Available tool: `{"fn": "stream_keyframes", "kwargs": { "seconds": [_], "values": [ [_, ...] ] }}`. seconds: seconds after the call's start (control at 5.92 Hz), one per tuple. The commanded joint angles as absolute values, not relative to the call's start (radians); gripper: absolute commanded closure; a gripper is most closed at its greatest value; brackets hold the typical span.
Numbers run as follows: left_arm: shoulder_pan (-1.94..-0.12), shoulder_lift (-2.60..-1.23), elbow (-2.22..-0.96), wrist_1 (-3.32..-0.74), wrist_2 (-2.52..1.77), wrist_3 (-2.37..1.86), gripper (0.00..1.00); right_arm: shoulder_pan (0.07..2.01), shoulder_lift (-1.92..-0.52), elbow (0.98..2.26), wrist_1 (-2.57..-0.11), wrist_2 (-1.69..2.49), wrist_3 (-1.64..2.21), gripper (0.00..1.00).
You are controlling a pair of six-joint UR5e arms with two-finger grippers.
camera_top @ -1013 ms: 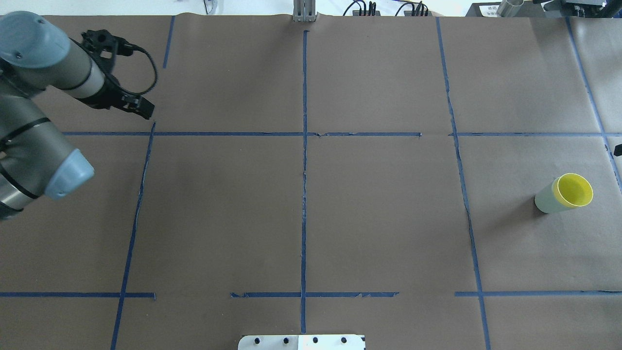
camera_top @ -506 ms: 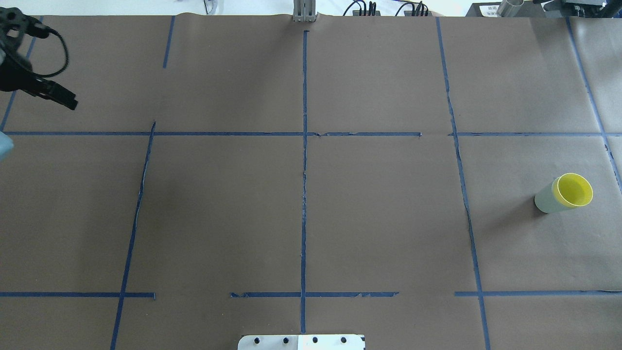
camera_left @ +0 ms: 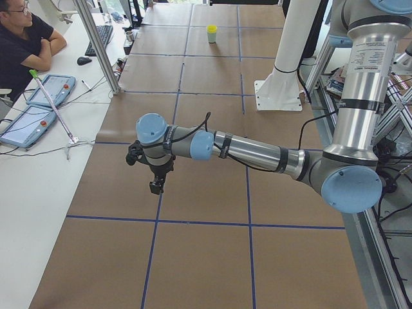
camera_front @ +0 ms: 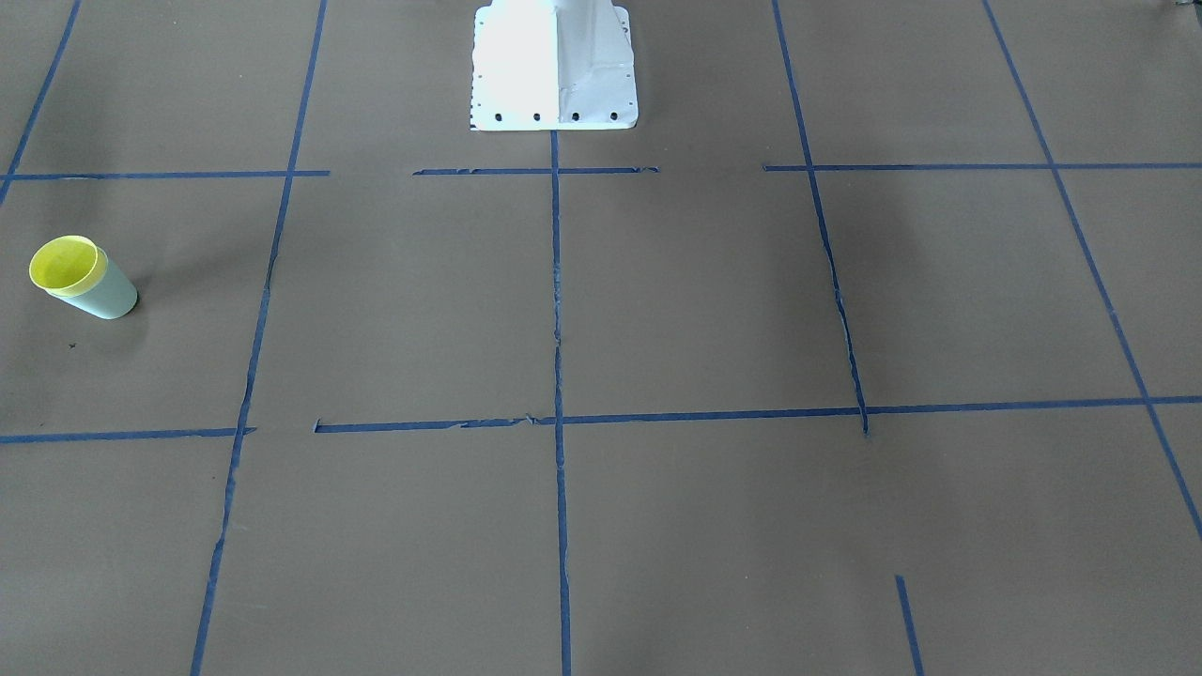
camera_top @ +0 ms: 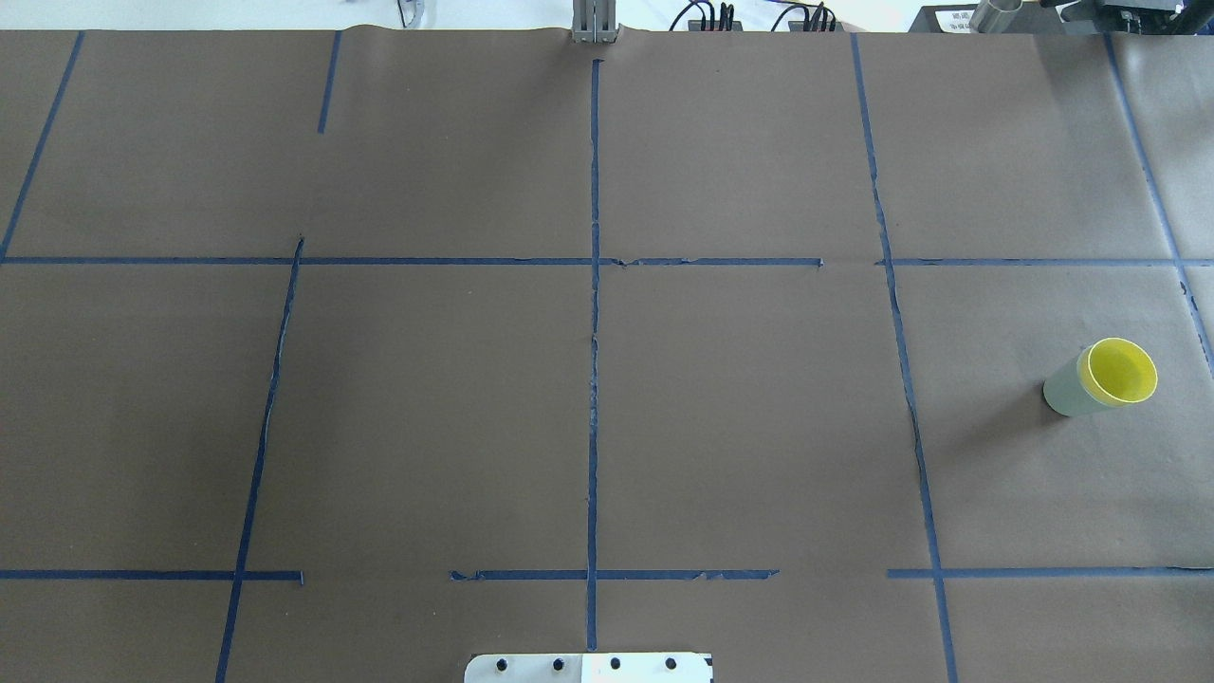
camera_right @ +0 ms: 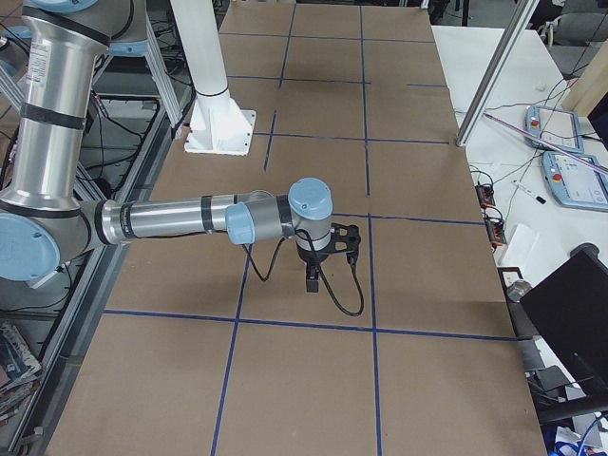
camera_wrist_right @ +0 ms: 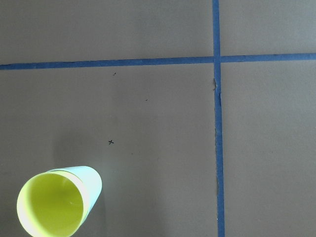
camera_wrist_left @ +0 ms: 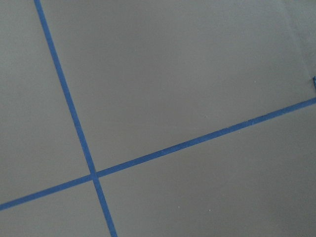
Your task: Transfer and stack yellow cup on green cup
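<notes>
The yellow cup [camera_top: 1122, 370] sits nested inside the green cup [camera_top: 1064, 391], upright at the table's right side. The stack also shows in the front-facing view, yellow cup [camera_front: 64, 265] in green cup [camera_front: 111, 297], and small at the far end in the exterior left view [camera_left: 212, 32]. The right wrist view looks down on the yellow cup [camera_wrist_right: 49, 210] with the green cup's [camera_wrist_right: 93, 181] wall around it. My left gripper [camera_left: 156, 187] shows only in the exterior left view, far from the cups. My right gripper [camera_right: 313, 281] shows only in the exterior right view. I cannot tell whether either is open or shut.
Brown paper with a blue tape grid [camera_top: 594, 285] covers the table. The white robot base plate [camera_front: 554, 66] stands at the robot's edge. An operator [camera_left: 22, 38] sits beside tablets [camera_left: 26, 125] and a metal post [camera_left: 96, 45] off the table's far side.
My left arm and gripper have withdrawn to the left, out of the overhead view. The nested cups have not moved.
</notes>
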State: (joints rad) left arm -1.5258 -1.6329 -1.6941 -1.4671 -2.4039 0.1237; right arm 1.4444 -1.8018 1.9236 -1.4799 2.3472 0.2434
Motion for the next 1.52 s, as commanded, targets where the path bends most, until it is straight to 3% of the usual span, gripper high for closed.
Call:
{"fn": "stream_keyframes", "kwargs": {
  "seconds": [0.0, 0.51, 1.35],
  "values": [
    [-1.557, -1.518, -1.721, -1.453, -2.399, 0.141, 0.00, 1.451, -1.810, 1.943, -1.490, 2.353, 0.218, 0.00],
    [-1.557, -1.383, -1.801, -1.469, -2.361, 0.143, 0.00, 1.451, -1.851, 1.985, -1.488, 2.353, 0.218, 0.00],
    [-1.555, -1.382, -1.884, -1.350, -2.368, 0.141, 0.00, 1.437, -1.873, 1.968, -1.493, 2.312, 0.201, 0.00]
  ]
}}
